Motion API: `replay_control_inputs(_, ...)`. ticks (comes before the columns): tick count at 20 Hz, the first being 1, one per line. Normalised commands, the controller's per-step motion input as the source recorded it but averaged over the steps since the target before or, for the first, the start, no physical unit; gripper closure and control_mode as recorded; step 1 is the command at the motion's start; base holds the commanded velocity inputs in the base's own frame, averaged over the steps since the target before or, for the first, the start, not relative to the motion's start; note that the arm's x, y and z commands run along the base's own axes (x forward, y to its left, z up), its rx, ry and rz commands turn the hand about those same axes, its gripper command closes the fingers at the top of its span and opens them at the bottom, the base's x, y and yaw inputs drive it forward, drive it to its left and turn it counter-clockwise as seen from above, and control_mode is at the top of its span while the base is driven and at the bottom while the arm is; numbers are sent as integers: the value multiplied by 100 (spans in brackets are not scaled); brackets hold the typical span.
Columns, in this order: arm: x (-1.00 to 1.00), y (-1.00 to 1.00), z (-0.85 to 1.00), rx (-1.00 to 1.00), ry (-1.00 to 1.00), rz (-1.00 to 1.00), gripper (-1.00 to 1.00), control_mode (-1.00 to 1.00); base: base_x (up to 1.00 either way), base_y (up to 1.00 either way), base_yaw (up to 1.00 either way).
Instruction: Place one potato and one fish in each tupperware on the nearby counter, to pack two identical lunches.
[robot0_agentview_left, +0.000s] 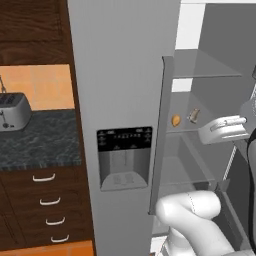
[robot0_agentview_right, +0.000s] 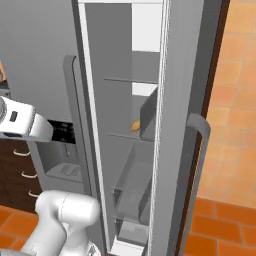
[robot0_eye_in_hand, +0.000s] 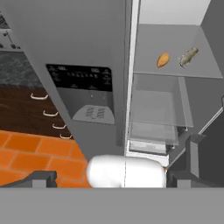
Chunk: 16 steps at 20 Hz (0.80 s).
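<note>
- Left base view: a tall grey fridge (robot0_agentview_left: 122, 75) stands beside the dark speckled surface (robot0_agentview_left: 40, 142), and its right-hand compartment is open.
- On a glass shelf (robot0_agentview_left: 200, 125) inside that compartment lie an orange-brown potato (robot0_agentview_left: 176, 120) and, just to its right and apart from it, a small grey-brown fish (robot0_agentview_left: 194, 116).
- The fridge's closed left door carries a black control panel with a water dispenser (robot0_agentview_left: 124, 157) under it, and a long grey handle (robot0_agentview_left: 159, 135) runs down the door's edge.
- A silver toaster (robot0_agentview_left: 12, 111) sits on the surface at the left, over brown drawers (robot0_agentview_left: 47, 210) with curved silver handles.
- The white arm (robot0_agentview_left: 195, 220) rises at the lower right, and part of its hand reaches in at shelf height from the right edge; I cannot tell from here how the pincer stands.
- Right base view: the open compartment is seen edge-on, with the opened door (robot0_agentview_right: 182, 130) and its curved handle to the right, against an orange tiled floor (robot0_agentview_right: 230, 100).
- A sliver of the potato (robot0_agentview_right: 135, 125) shows on the middle shelf; the fish is hidden here.
- Hand view: the camera looks slightly down at the fridge from close by; the potato (robot0_eye_in_hand: 163, 60) and the fish (robot0_eye_in_hand: 188, 55) lie side by side on the shelf, not touching.
- The pincer (robot0_eye_in_hand: 111, 177) has its two dark tips set wide apart at the bottom corners, spread and holding nothing.
- The surface (robot0_eye_in_hand: 17, 72) and drawers lie to the left of the fridge.
</note>
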Motion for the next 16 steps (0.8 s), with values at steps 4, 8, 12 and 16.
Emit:
replay_control_inputs(4,0,0,0,0,0,0,-100,100,19,-42,-2)
replay_control_inputs(8,-2,-41,-14,1,0,0,-100,-100,0,-34,0)
replay_control_inputs(12,53,-60,-30,0,5,0,-100,-100,0,0,0)
replay_control_inputs(16,86,-17,-44,0,4,-8,-100,-100,0,0,0)
